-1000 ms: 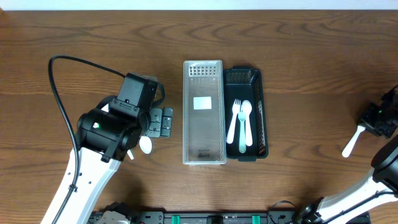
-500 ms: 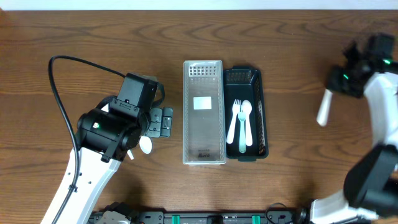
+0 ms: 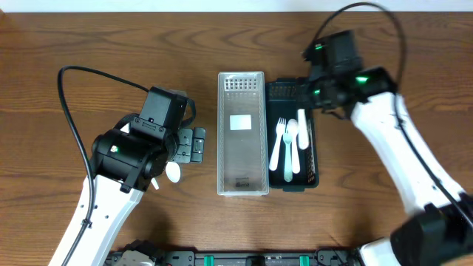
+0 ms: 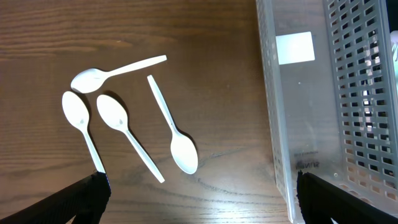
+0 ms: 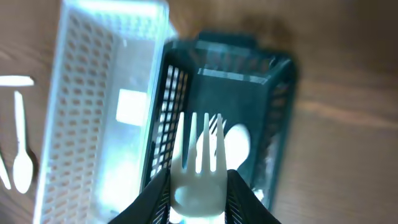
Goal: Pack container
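Note:
A clear container (image 3: 242,170) and a dark basket (image 3: 314,159) stand side by side at mid-table. The basket holds a white fork (image 3: 277,146) and a pale spoon (image 3: 290,150). My right gripper (image 3: 312,100) is shut on another white fork (image 3: 301,129) and holds it over the basket's back end. In the right wrist view the fork (image 5: 200,168) sits between my fingers, tines out over the basket (image 5: 267,87). My left gripper (image 4: 199,205) is open and empty above several white spoons (image 4: 127,134) on the table left of the clear container (image 4: 292,124).
A black cable (image 3: 74,96) loops over the table at the left. One spoon bowl (image 3: 173,172) shows beside the left arm in the overhead view. Parts of three spoons (image 5: 22,162) show at the left edge of the right wrist view.
My right arm has swung from the far right edge of the table to over the dark basket, carrying the white fork. The left arm has not moved.

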